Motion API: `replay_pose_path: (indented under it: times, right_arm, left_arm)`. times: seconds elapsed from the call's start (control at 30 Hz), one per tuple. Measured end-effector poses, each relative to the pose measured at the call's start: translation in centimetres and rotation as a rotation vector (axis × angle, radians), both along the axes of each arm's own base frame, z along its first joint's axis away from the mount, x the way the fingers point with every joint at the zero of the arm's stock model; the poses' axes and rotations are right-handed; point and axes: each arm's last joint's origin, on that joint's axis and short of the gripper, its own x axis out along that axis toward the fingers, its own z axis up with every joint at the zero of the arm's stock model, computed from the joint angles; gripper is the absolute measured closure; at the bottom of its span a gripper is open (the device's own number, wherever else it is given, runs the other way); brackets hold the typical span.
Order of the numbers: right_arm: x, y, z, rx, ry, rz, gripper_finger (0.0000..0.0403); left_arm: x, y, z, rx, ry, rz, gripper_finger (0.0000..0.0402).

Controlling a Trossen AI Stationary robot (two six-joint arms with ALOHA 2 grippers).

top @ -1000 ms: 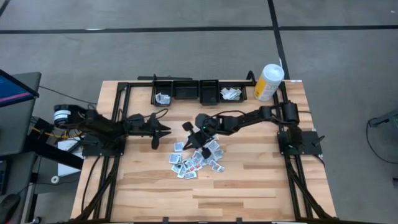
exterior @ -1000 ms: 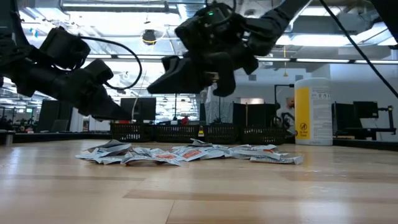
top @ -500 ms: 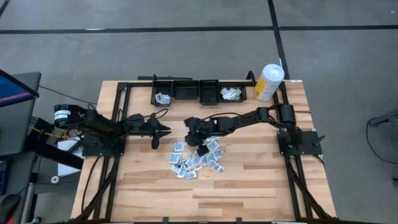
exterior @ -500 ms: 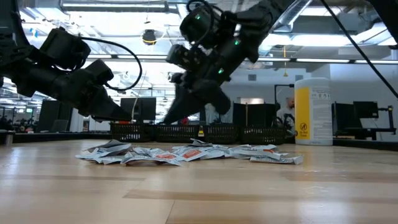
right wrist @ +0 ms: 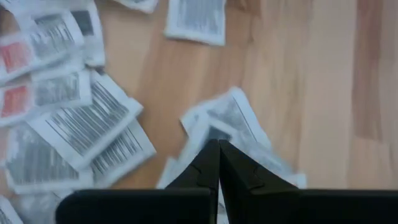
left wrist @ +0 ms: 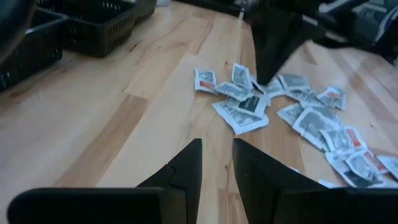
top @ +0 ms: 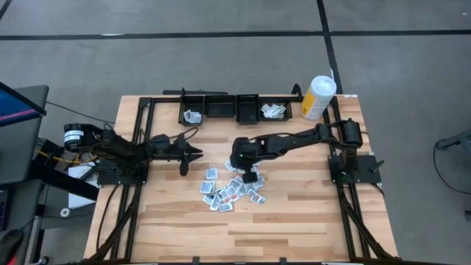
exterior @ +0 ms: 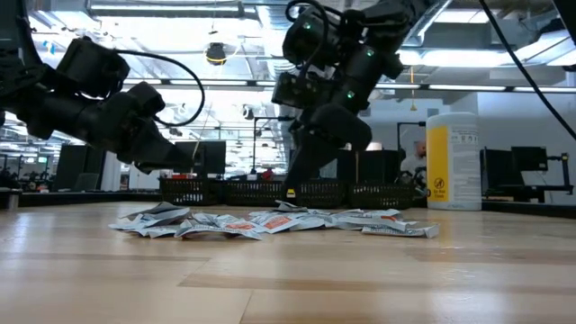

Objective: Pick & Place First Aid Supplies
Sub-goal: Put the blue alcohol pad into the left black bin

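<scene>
Lying: packets [top: 230,190] are heaped loose at mid bench [top: 294,213], a few seen in the rear bins [top: 235,107].
Right end effector [top: 249,175]: pointed down at the heap's far edge, fingers pressed together, nothing gripped.
Left end effector [top: 197,154]: held above bare wood beside the heap, fingers slightly apart, empty.
Canister [top: 318,96]: upright at the far right corner.

High view straight down over whole table [top: 294,221]. Low view at tabletop level, facing bins [exterior: 270,192] across packet pile [exterior: 270,222]. Left wrist looks obliquely at pile from off to its side; right wrist close above it.
</scene>
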Motion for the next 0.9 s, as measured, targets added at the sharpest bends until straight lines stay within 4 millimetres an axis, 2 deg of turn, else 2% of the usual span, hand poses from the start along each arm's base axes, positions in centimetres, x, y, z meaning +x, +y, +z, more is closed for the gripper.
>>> replay_pose_path:
  times: [0.2, 0.37, 0.73, 0.9]
  right_arm:
    - [0.1, -0.6, -0.3, 0.04, -0.043, -0.07, 0.0371]
    - [0.1, -1.1, -0.3, 0.057, -0.044, -0.119, 0.0319]
    - [0.0, -0.8, -0.6, 0.036, -0.032, -0.172, 0.0192]
    - [0.3, -0.8, -1.6, 0.042, -0.021, -0.184, 0.0159]
  left_arm:
    - [0.1, -0.1, 0.2, 0.003, -0.021, -0.009, 0.0311]
    - [0.1, -0.2, 0.4, 0.007, -0.036, -0.016, 0.0311]
    - [0.1, -0.2, 0.5, 0.009, -0.046, -0.016, 0.0311]
    - [0.1, -0.3, 0.5, 0.009, -0.049, -0.016, 0.0311]
